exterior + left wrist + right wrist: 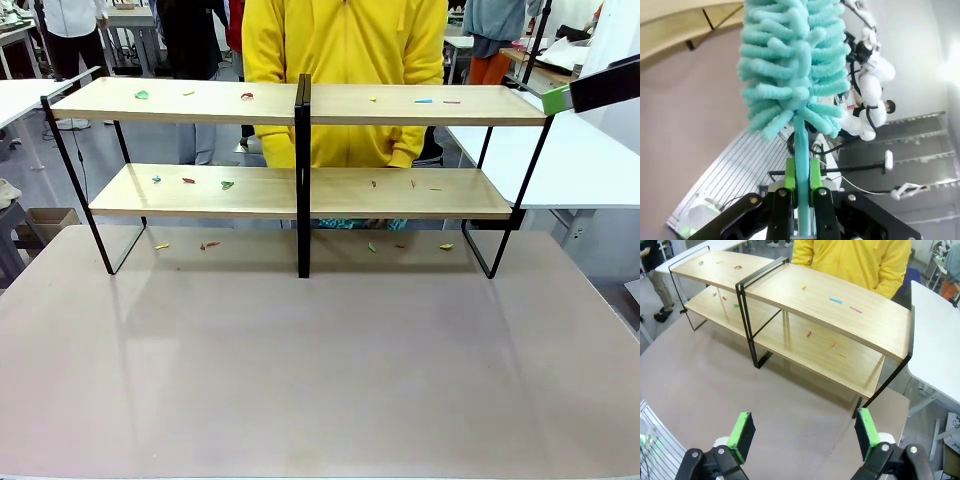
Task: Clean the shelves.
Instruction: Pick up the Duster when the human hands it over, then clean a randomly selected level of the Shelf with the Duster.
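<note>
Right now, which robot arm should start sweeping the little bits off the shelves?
Left, probably. The left arm's fingers are shut on the fluffy teal duster, ready for the light-wood, black-framed shelves. The right arm's fingers are open and empty.

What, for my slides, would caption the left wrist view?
Left gripper shut on the handle of a teal duster, shelves in the background.

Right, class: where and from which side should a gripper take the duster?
Grip the duster by its thin straight handle, coming from the handle end, as the left gripper does: the stem fits between the jaws; the head is soft and bulky.
</note>
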